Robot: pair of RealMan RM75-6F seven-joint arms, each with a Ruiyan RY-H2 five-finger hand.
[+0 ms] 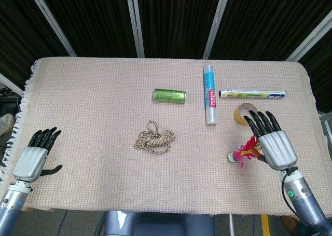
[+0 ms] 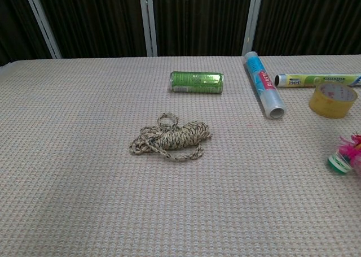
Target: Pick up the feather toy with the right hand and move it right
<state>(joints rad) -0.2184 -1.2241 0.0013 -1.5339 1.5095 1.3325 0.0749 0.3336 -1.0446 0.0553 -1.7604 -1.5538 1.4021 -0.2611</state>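
The feather toy (image 1: 241, 155) lies tilted on the cloth at the right, its green base (image 2: 338, 164) pointing left and its red, yellow and pink feathers fanning right. My right hand (image 1: 274, 145) hovers just right of it with its fingers stretched out and apart; the feather tips meet its thumb side, and I see no finger closed on them. The chest view cuts the toy at its right edge and leaves this hand out. At the front left corner, my left hand (image 1: 32, 161) is held palm down, fingers apart, holding nothing.
A yellow tape roll (image 1: 247, 113) lies just beyond the right hand's fingertips. Behind it are a yellow-green tube (image 1: 251, 94) and a plastic wrap roll (image 1: 209, 94). A green can (image 1: 169, 95) and a coiled rope (image 1: 154, 138) sit mid-table. The table's right edge is close.
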